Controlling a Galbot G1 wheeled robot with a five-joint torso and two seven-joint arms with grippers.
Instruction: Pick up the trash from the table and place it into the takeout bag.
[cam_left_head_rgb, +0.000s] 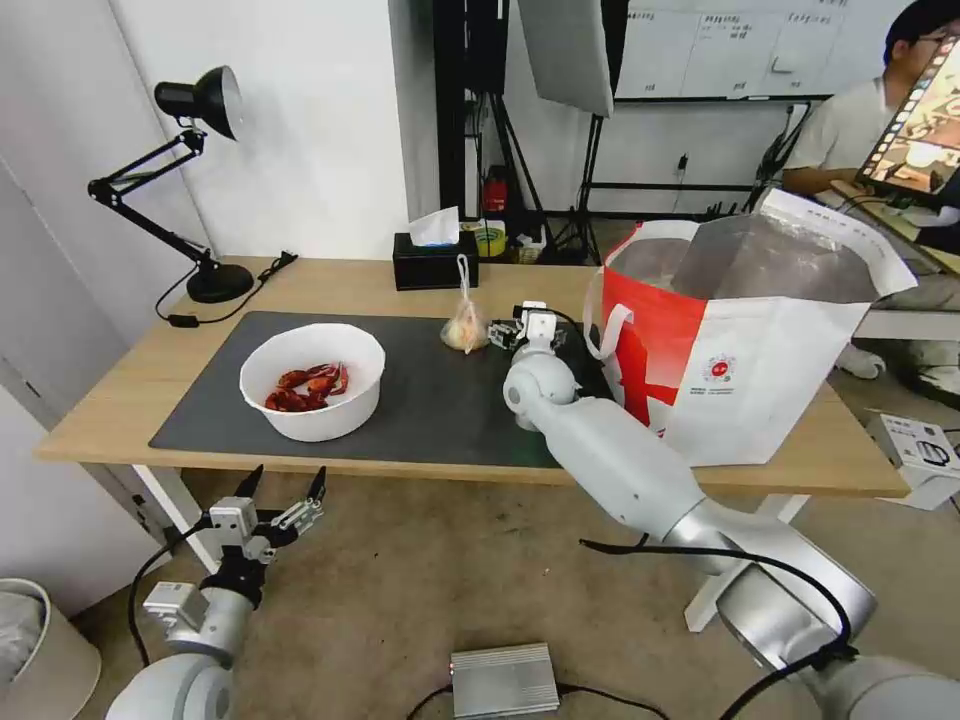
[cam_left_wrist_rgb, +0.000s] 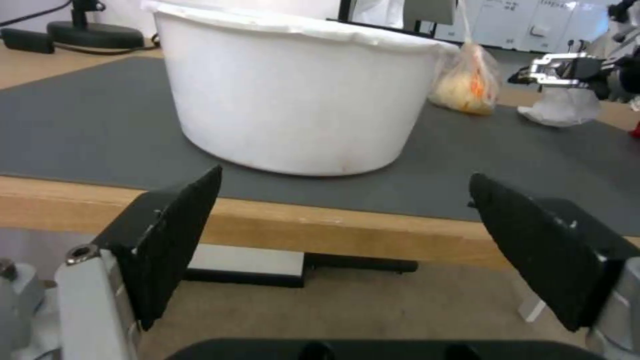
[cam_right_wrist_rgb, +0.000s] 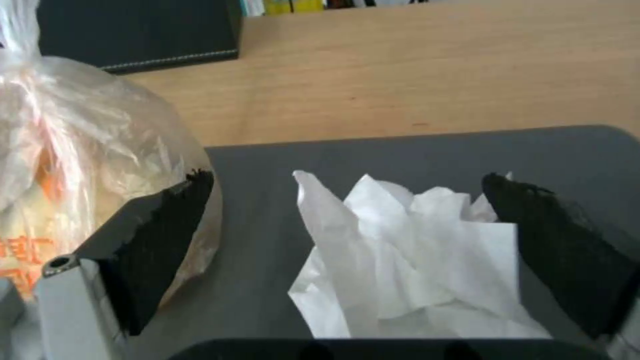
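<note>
On the table (cam_left_head_rgb: 118, 402), a white bowl (cam_left_head_rgb: 312, 380) of red crayfish shells sits on the dark grey mat (cam_left_head_rgb: 440, 405). A small knotted clear bag (cam_left_head_rgb: 465, 325) of orange stuff stands further back on the mat. My right gripper (cam_left_head_rgb: 500, 333) reaches in beside it and is open. In the right wrist view its fingers (cam_right_wrist_rgb: 157, 240) straddle a crumpled white tissue (cam_right_wrist_rgb: 413, 255), with the knotted bag (cam_right_wrist_rgb: 80, 165) against one finger. The takeout bag (cam_left_head_rgb: 735, 370) stands open at the table's right. My left gripper (cam_left_head_rgb: 285, 487) hangs open below the front edge, facing the bowl (cam_left_wrist_rgb: 293, 95).
A black tissue box (cam_left_head_rgb: 433, 262) stands at the back of the table and a black desk lamp (cam_left_head_rgb: 200, 150) at the back left. A silver box (cam_left_head_rgb: 503, 680) with cables lies on the floor. White table legs (cam_left_head_rgb: 175, 510) are near my left arm.
</note>
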